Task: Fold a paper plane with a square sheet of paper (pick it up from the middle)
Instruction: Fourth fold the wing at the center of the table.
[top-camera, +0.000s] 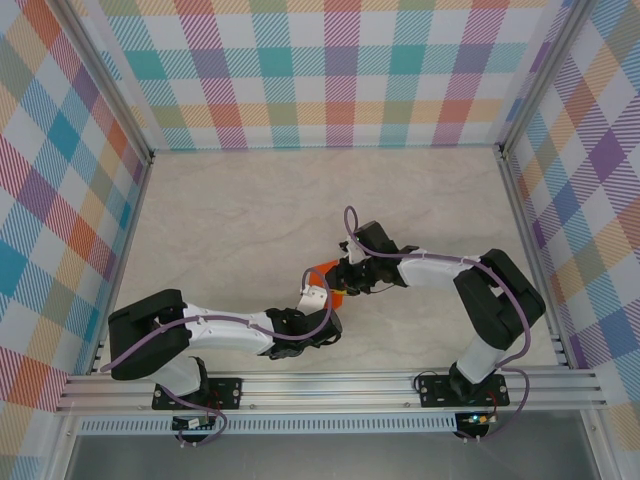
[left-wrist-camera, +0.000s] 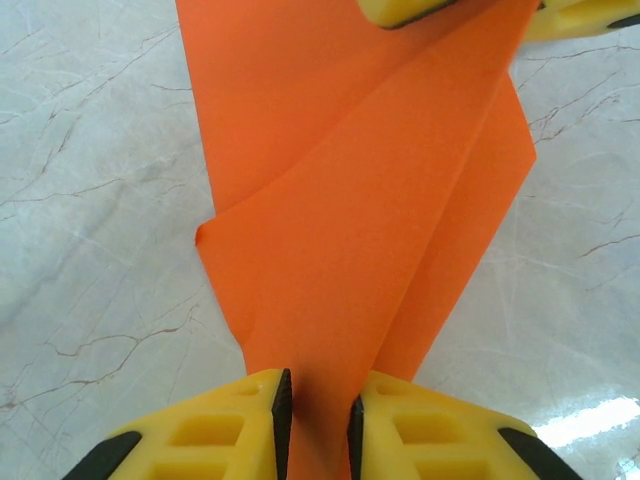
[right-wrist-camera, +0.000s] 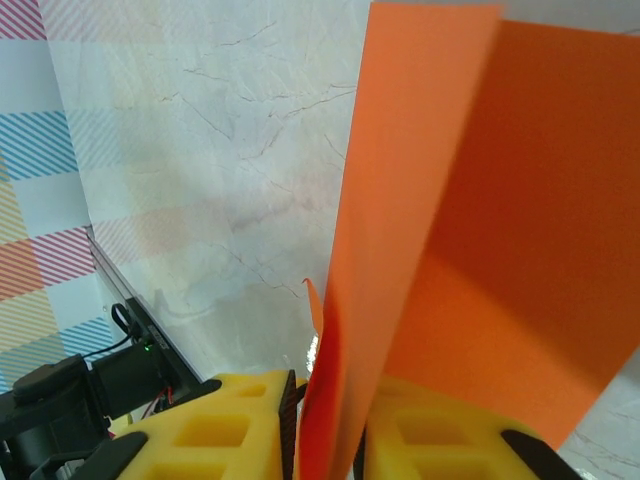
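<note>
Above the marble table (top-camera: 230, 220), the left gripper (left-wrist-camera: 318, 410) and the right gripper (right-wrist-camera: 330, 410) each pinch the folded orange paper (left-wrist-camera: 350, 220) at opposite ends.

left arm (top-camera: 225, 330): white links, black rounded joint housings | right arm (top-camera: 435, 268): same white-and-black build, bulky black elbow at 4 o'clock | cables (top-camera: 349, 222): purple, one along each arm, the right one looping at 12 o'clock of its wrist | left fingers (left-wrist-camera: 200, 440): yellow, open-cell ribs, black inner pads | right fingers (right-wrist-camera: 220, 435): same yellow, black pads
</note>
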